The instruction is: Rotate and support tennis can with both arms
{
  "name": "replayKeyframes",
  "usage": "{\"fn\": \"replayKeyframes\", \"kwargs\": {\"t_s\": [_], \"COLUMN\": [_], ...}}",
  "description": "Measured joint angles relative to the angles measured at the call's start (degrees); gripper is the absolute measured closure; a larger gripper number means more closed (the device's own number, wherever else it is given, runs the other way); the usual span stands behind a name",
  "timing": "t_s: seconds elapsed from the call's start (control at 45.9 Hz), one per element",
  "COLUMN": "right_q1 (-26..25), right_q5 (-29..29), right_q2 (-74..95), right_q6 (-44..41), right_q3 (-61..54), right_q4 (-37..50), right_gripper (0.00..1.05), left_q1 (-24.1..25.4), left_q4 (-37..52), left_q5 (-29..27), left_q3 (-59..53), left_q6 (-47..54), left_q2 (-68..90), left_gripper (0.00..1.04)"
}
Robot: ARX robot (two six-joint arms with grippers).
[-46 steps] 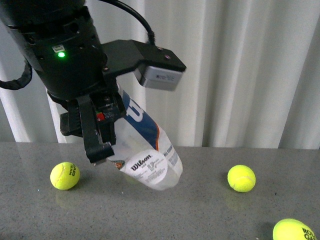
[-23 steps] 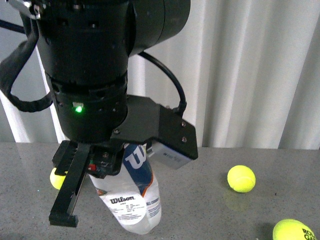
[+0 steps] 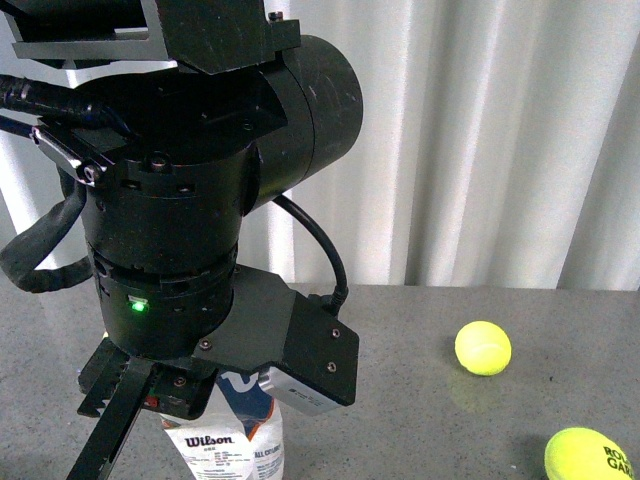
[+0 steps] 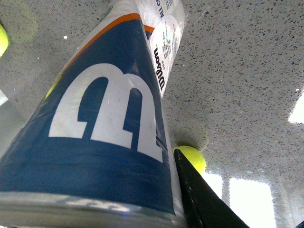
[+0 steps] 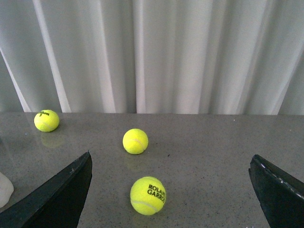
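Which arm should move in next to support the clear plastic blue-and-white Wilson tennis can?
Right. The left gripper clamps the clear plastic tennis can; the right gripper is open, empty, over the grey table.

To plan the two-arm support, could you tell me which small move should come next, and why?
Probably swing the right gripper toward the tennis can: its jaws stand open, aimed at loose balls, while the left arm alone holds it.

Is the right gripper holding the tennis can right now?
No, the right gripper is open and empty, with only loose tennis balls lying beyond it.
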Motion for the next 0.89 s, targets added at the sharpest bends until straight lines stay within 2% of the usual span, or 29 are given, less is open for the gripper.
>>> {"fn": "replayKeyframes", "kwargs": {"t_s": [0.022, 0.196, 0.283, 0.479, 0.61, 0.806, 0.893], "right_q1": [0.0, 0.0, 0.0, 0.0, 0.0, 0.0, 0.0], "right_q5": [0.0, 0.0, 0.0, 0.0, 0.0, 0.0, 0.0], "right_q2": [0.0, 0.0, 0.0, 0.0, 0.0, 0.0, 0.0], "right_q6": [0.0, 0.0, 0.0, 0.0, 0.0, 0.0, 0.0], "right_q3": [0.0, 0.0, 0.0, 0.0, 0.0, 0.0, 0.0], "right_q4": [0.0, 0.0, 0.0, 0.0, 0.0, 0.0, 0.0], "right_gripper": [0.07, 0.07, 0.07, 0.07, 0.07, 0.07, 0.07], "left_q1": [0.0, 0.0, -0.1, -0.1, 0.0, 0.4, 0.9], "left_q4": [-0.2, -1.1, -1.3, -2.3, -3.0, -3.3, -2.8], "left_q5": [0.2, 1.7, 2.6, 3.6, 4.0, 6.9, 10.9], "left_q3": [0.0, 0.2, 1.2, 5.8, 6.7, 6.9, 6.9], "left_q6": [0.0, -0.1, -0.6, -2.8, -3.4, -6.2, -9.3], "left_q2": [0.0, 0.6, 0.9, 0.8, 0.6, -0.8, -2.1], "left_gripper": [1.01, 0.78, 0.63, 0.24, 0.06, 0.07, 0.07]}}
